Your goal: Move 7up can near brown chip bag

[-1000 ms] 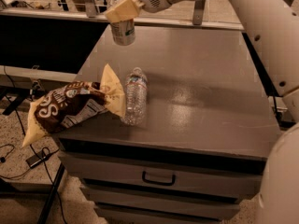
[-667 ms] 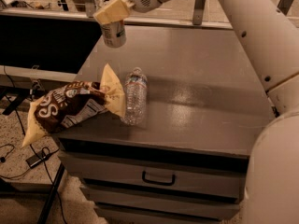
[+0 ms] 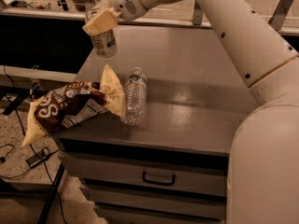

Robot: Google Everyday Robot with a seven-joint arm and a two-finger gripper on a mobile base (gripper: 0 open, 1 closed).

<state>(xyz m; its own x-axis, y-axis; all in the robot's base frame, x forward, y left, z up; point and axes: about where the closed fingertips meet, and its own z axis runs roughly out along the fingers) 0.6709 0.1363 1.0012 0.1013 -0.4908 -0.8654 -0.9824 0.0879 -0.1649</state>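
Observation:
My gripper [image 3: 100, 24] is shut on the 7up can [image 3: 105, 43], a silvery can with green marks. It holds the can by its top, in the air above the far left part of the grey cabinet top [image 3: 196, 73]. The brown chip bag [image 3: 65, 107], dark brown with white lettering and pale yellow ends, lies at the near left corner and hangs over the left edge. The can is above and behind the bag's right end, apart from it.
A clear plastic water bottle [image 3: 135, 96] lies on its side just right of the bag. My white arm [image 3: 243, 41] crosses the upper right. A drawer handle [image 3: 159, 178] is on the cabinet front. Cables [image 3: 28, 157] lie on the floor at the left.
My gripper has carried the can to the left and a little lower, toward the chip bag. The bag and the bottle have not moved.

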